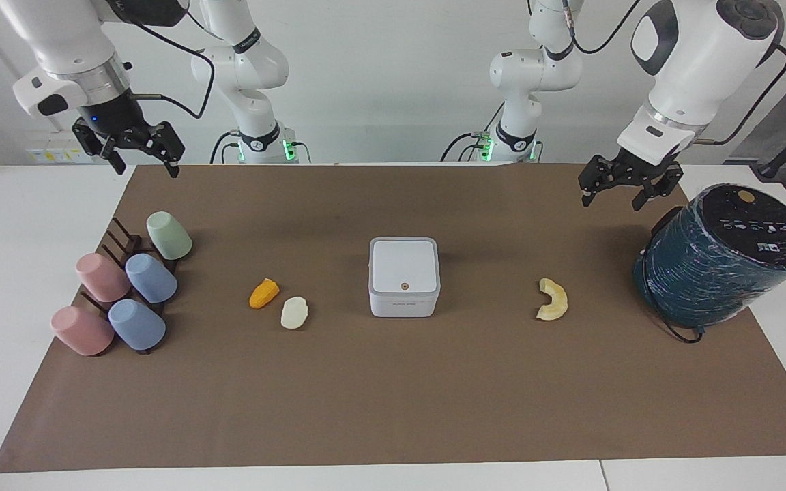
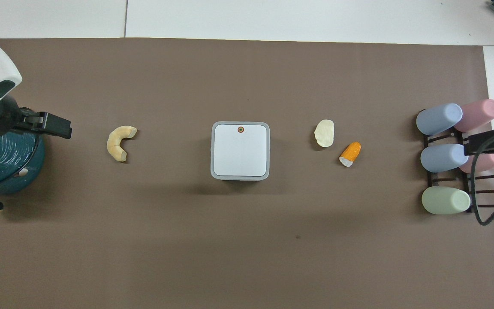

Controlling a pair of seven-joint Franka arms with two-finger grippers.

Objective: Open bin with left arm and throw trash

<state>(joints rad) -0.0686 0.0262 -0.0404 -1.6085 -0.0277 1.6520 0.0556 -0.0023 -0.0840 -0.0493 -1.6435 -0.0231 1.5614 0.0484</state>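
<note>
Right now, from the facing camera, I see the small white square plastic bin with rounded corners sitting mid-mat on the brown paper mat, lid down, its tiny orange button on the edge away from the robots. Toward the right arm's end lie the orange chunk of trash and, just beside it, the pale cream oval piece. Toward the left arm's end lies the yellowish crescent-shaped peel, well apart from the bin. My left gripper hangs in the air over the mat beside the big dark teal wrapped cylinder, fingers spread and holding nothing. My right gripper hovers over the mat's side edge, above the dark rack of pastel plastic cups, also released and empty.

Switching to the overhead camera, I find the bin at the centre with its lid flat and closed. The peel lies between the bin and the teal cylinder. The cream piece and the orange chunk lie between the bin and the cups, the cream piece slightly farther from the robots. Part of the left gripper shows over the cylinder's edge, and a dark part of the right gripper covers the cup rack.
</note>
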